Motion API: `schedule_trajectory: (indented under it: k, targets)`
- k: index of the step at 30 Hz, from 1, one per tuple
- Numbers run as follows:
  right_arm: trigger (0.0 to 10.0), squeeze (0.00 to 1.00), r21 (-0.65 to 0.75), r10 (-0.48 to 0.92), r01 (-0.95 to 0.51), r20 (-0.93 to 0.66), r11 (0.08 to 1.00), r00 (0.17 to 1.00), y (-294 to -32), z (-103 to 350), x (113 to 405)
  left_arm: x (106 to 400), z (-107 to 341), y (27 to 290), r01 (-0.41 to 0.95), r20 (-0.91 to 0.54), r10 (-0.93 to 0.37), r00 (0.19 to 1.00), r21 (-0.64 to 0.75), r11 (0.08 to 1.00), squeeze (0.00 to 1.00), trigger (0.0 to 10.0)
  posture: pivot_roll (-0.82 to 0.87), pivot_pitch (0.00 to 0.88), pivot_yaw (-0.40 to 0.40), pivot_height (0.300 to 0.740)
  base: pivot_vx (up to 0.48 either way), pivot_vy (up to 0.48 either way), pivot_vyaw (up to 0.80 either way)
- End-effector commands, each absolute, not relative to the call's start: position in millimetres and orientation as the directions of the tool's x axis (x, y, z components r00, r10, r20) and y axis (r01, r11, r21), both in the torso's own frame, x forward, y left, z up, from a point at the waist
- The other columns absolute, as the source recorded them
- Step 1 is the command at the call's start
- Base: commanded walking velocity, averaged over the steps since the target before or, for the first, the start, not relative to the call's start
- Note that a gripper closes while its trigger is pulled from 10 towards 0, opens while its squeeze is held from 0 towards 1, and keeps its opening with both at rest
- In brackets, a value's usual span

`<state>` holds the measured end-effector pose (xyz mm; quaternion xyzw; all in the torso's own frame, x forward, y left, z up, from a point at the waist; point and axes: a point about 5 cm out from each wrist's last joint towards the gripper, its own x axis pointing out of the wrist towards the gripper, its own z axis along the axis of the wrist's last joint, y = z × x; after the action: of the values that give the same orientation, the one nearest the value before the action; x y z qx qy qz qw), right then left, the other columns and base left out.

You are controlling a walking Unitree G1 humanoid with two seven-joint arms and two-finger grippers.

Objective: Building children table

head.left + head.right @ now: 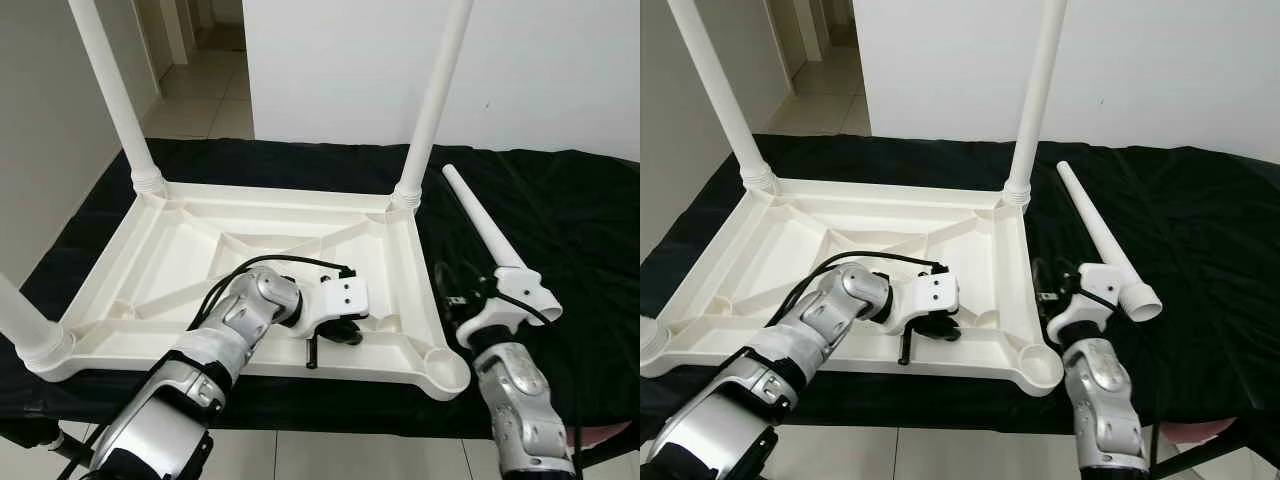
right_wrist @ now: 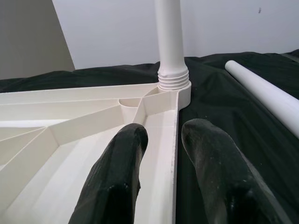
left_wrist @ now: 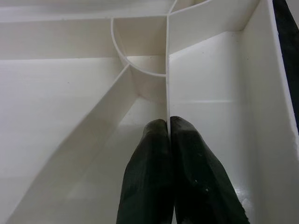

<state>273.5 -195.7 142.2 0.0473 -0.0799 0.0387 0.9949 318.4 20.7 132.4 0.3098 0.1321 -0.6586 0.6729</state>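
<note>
While the white plastic tabletop (image 1: 180, 250) is lying upside down on the black cloth (image 1: 570, 230) across the middle of the frame, I am reaching into it from the lower left with my left gripper (image 1: 335, 330). Its two black fingers (image 3: 154, 186) are closed on a thin upright rib inside the tray, just short of the curved wall of the empty corner socket (image 1: 443, 362) at the lower right of the tabletop.

Three legs are standing in their sockets: one (image 1: 112, 90) rising at the upper left, one (image 1: 432, 100) at the upper centre, and the base of a third (image 1: 25, 325) showing at the left edge.

My right gripper (image 1: 455, 290) is coming up from the lower right, with its fingers (image 2: 117, 177) spread apart. They are both over the cloth, just right of the tabletop's right rim.

The loose fourth leg (image 1: 490, 235) is lying on the cloth just right of the tabletop, slanting from the upper centre down towards the right, with its wide open end nearest my right wrist.
</note>
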Motion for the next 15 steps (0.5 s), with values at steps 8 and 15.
schedule_trajectory:
  k: [8, 15]
  targets:
    - [10.0, 0.0, 0.114, 0.053, -0.073, 0.164, 0.991, 0.985, -189, 141, 279, 349, 151, 34, 0.785, -0.395, -0.695, 0.601, 0.455, 0.42, 0.0, 6.4, -0.06, 0.0, -0.002, 0.74, 0.0, 0.0, 0.0]
    - [10.0, 0.0, 0.116, 0.056, -0.076, 0.17, 0.99, 0.984, -187, 142, 283, 357, 165, 48, 0.71, -0.333, -0.632, 0.7, 0.422, 0.564, 1.0, 10.0, -0.06, 0.0, -0.01, 0.74, 0.0, 0.0, 0.0]
